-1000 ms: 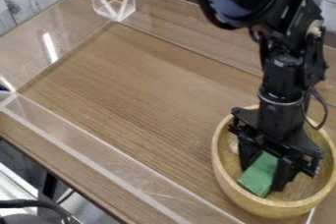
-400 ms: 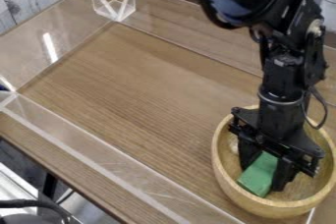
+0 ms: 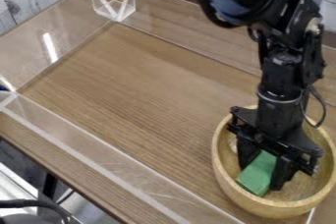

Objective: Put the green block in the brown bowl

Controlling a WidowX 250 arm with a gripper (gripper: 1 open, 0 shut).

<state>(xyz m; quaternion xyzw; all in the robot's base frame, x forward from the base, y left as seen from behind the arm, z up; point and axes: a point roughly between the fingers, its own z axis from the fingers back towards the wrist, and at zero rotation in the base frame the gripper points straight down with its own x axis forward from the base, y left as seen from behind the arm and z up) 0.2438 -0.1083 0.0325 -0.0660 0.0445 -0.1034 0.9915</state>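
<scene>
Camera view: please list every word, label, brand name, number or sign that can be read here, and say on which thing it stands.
None: no readable text appears in this view.
Green block: plain faces, no marking.
Brown bowl: bare wood, no label.
Gripper and black arm: no legible brand or number.
Wooden table: only wood grain.

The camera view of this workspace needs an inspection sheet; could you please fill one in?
Surface: wooden table enclosed by clear acrylic walls.
Job's things: green block inside the brown bowl, between the gripper's fingers; whether it rests on the bowl's floor cannot be told.
Clutter: nothing seen on the tabletop.
Gripper: gripper pointing down into the bowl, jaws either side of the block; whether they press it cannot be told.
Cables: a black one looping beside the arm's wrist, another at the bottom-left corner.
Surroundings: clear triangular bracket at the far wall; pale planks beyond; dark frame below the near-left corner.
</scene>
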